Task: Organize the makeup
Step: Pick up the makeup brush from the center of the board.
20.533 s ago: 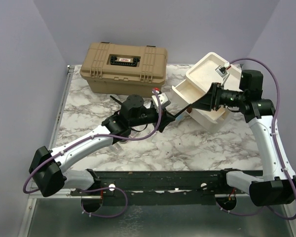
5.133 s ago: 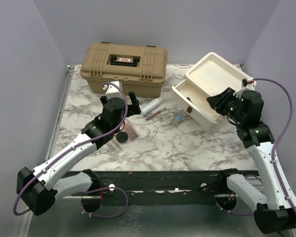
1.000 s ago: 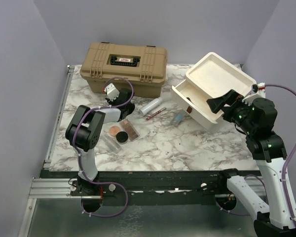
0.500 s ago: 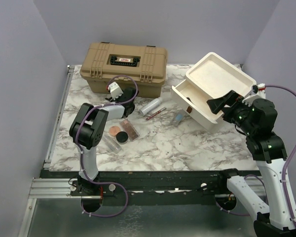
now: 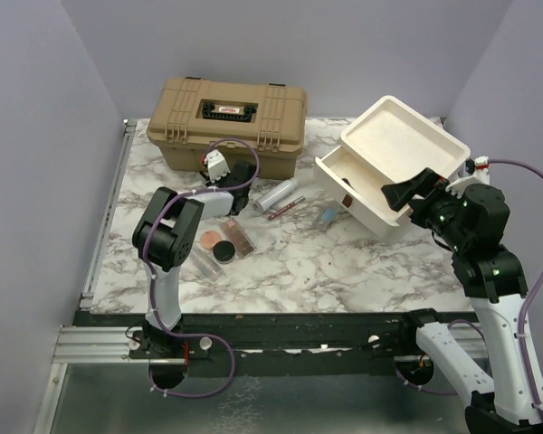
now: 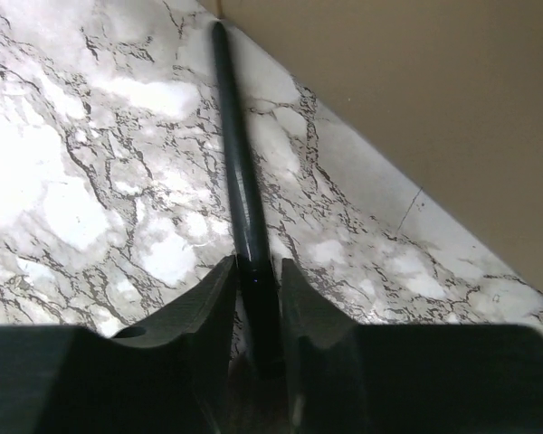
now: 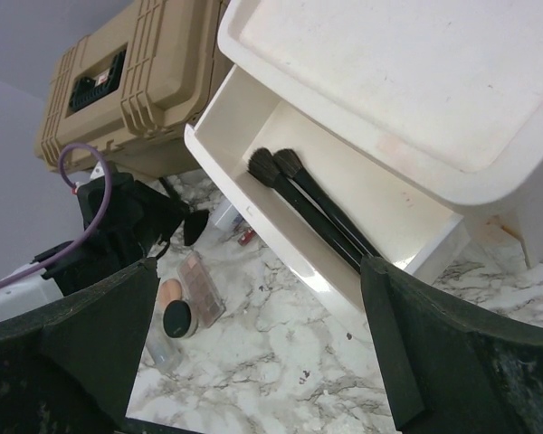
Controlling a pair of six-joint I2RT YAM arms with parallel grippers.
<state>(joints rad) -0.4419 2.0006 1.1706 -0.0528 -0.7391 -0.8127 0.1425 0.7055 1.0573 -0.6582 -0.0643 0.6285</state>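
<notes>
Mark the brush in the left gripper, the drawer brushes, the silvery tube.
brush [image 6: 240,181]: left wrist view, mid-handle.
drawer brushes [image 7: 319,210]: right wrist view, handles.
silvery tube [image 5: 279,193]: top external view, mid-body.

Two brushes [image 7: 319,212] lie in the drawer [image 7: 371,194], right of the case [image 5: 226,120].

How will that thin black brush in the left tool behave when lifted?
Probably stiff: the black brush runs dead straight out from the left tool. Likely light, being so slim. Its round, glossy handle may slip or roll.
</notes>
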